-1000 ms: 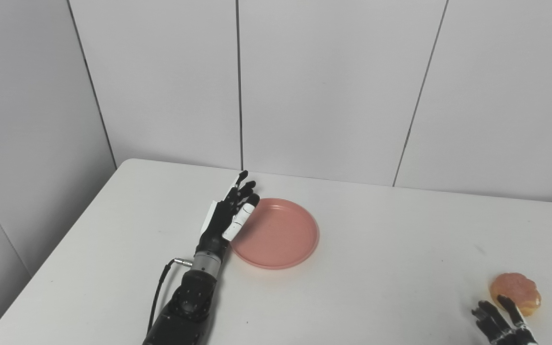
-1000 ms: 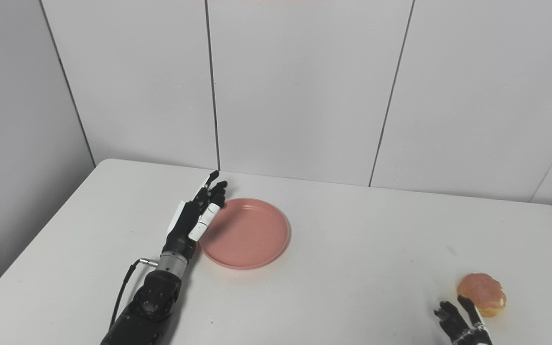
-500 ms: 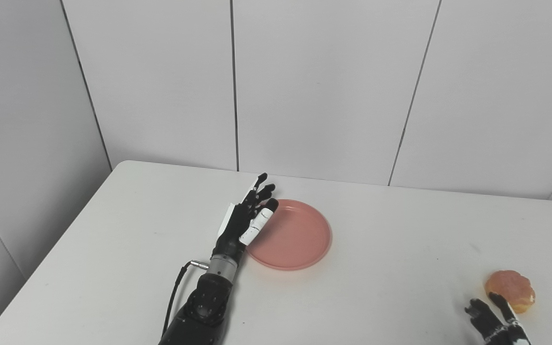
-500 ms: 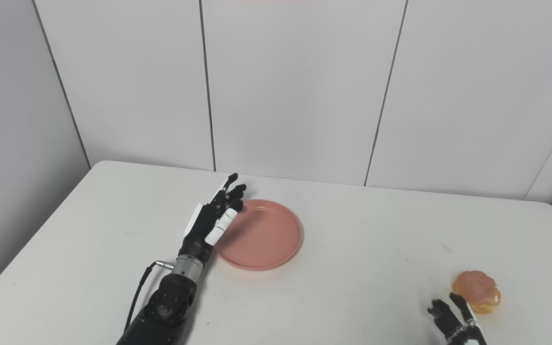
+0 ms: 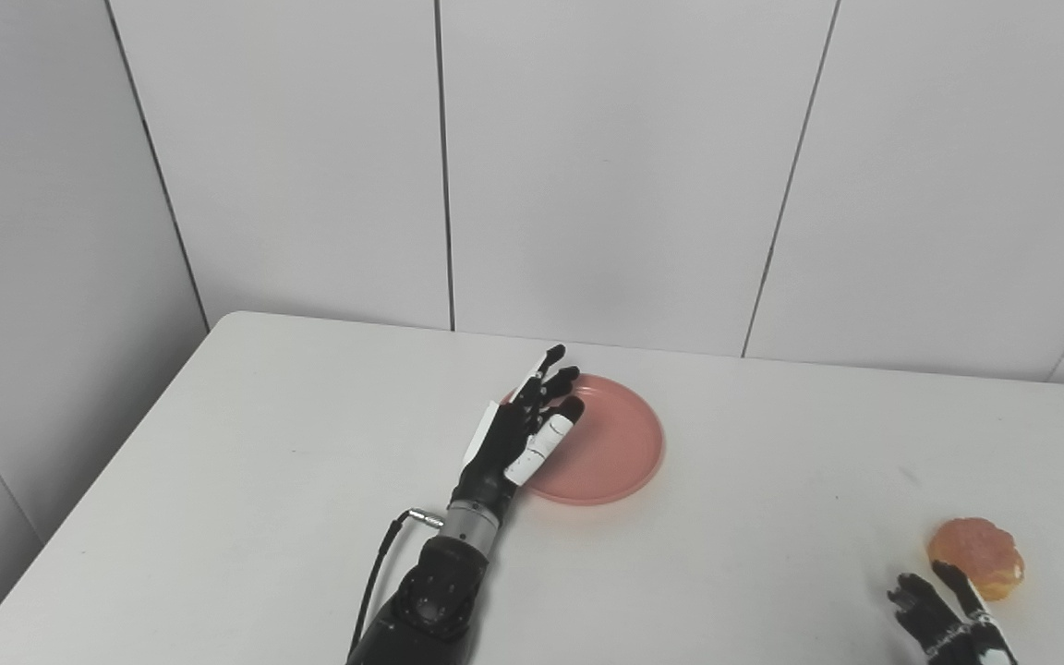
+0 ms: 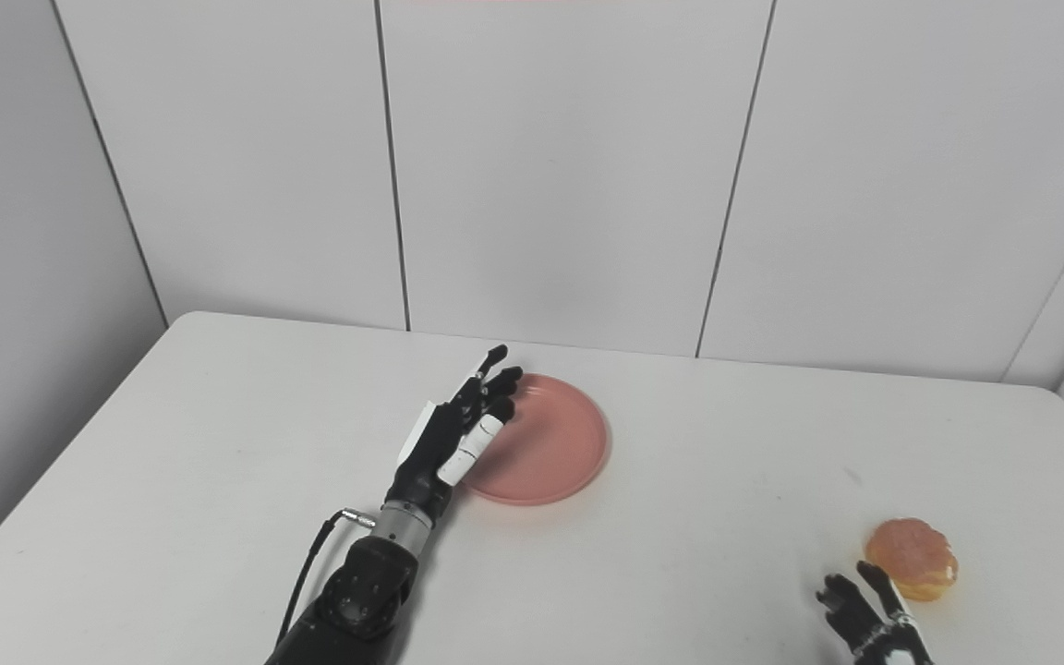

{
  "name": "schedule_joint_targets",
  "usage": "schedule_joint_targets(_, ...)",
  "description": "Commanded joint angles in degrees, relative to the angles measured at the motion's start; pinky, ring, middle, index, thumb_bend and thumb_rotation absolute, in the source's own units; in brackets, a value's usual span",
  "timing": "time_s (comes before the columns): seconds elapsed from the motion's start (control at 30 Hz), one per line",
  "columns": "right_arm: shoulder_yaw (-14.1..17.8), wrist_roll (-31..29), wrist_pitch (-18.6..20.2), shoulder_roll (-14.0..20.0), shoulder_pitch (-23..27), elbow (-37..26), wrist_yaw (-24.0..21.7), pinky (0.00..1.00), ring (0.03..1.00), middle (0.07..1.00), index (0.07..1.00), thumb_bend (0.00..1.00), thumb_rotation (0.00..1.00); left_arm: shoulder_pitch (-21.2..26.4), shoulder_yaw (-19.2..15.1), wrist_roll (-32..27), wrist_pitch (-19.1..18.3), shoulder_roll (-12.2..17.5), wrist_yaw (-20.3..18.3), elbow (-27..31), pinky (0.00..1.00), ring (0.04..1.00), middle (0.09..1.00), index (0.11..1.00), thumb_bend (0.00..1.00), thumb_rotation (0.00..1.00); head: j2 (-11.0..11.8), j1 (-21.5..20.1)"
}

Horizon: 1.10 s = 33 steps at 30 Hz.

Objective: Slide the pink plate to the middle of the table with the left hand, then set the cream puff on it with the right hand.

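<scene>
While the left hand (image 5: 521, 432) lies flat with fingers (image 5: 552, 362) extended and apart against the pink plate's (image 5: 610, 448) left rim, the cream puff (image 5: 975, 557) sits just beyond the right hand (image 5: 943, 619); its fingers spread, holding nothing; both on the table (image 5: 246, 462).

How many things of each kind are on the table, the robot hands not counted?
Plate: 1
Cream puff: 1
Total: 2
</scene>
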<state>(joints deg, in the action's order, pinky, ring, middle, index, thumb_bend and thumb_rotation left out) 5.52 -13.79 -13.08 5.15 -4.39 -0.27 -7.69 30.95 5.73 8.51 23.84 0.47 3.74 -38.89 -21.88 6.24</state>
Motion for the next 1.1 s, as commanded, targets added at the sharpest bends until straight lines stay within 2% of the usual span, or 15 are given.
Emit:
schedule_joint_targets(0.0,-1.82,1.43,6.26,-1.08,0.33,5.36,0.62,0.89,0.848,0.827,0.873,0.78,0.91,-3.55,1.26,1.13,0.56,-1.59,0.5,-3.13,0.84,0.876,0.881,0.925,0.89,0.92,-0.06,0.04)
schedule_joint_targets(0.17,-1.98,1.65,6.51,-1.32,0.12,4.85,1.02,0.88,0.84,0.82,0.873,0.79,0.9,-2.78,2.51,2.62,0.4,-2.78,0.27,-3.35,0.85,0.863,0.872,0.923,0.9,0.92,-0.25,-0.43)
schedule_joint_targets(0.4,-2.48,2.32,7.06,-1.33,-0.09,4.17,1.38,0.88,0.833,0.814,0.868,0.81,0.9,-2.1,4.38,3.67,0.25,-3.32,-0.67,-3.46,0.93,0.901,0.873,0.918,0.91,0.92,-0.45,-0.96)
schedule_joint_targets(0.83,-2.82,2.86,7.95,-1.05,-0.17,3.61,1.68,0.87,0.83,0.803,0.863,0.82,0.9,-2.74,5.52,3.66,0.88,-4.78,-2.32,-3.73,0.87,0.869,0.874,0.92,0.89,0.89,-0.67,-0.87)
schedule_joint_targets(1.07,-3.15,3.02,8.29,-0.94,-0.39,3.06,1.65,0.87,0.828,0.795,0.865,0.81,0.91,-4.22,6.52,4.09,-0.38,-5.25,-2.88,-2.69,0.85,0.872,0.881,0.921,0.89,0.9,-0.99,-1.11)
